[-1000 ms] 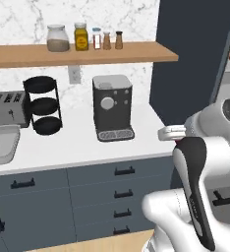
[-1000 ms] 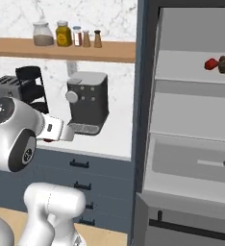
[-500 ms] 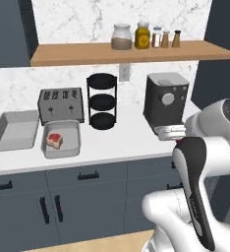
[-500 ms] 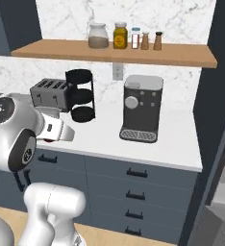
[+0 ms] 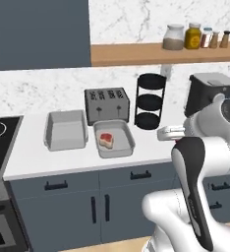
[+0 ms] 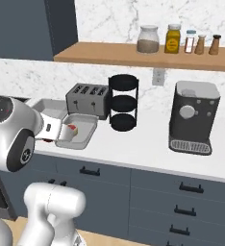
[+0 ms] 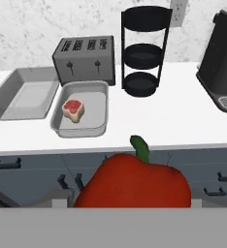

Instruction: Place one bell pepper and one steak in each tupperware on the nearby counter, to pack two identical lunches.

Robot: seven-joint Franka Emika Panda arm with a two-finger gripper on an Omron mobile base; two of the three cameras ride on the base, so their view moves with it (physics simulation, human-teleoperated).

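Figure. Carrying a bell pepper to the tupperware on the counter.

The counter runs white above dark drawers. On it two tupperware trays lie side by side before the toaster. The bare tray sits at nine o'clock of the tray holding the steak; each has its long axis running from the counter's front edge toward the wall. The steak lies in the near-left part of its tray.

The gripper appears closed on the bell pepper, which fills the foreground of the hand view, stem pointing to twelve o'clock there; the fingertips themselves are hidden.

To do this step well, I judge the pepper should be brought over the open floor at three o'clock of the steak, lowered inside the rim, then released.
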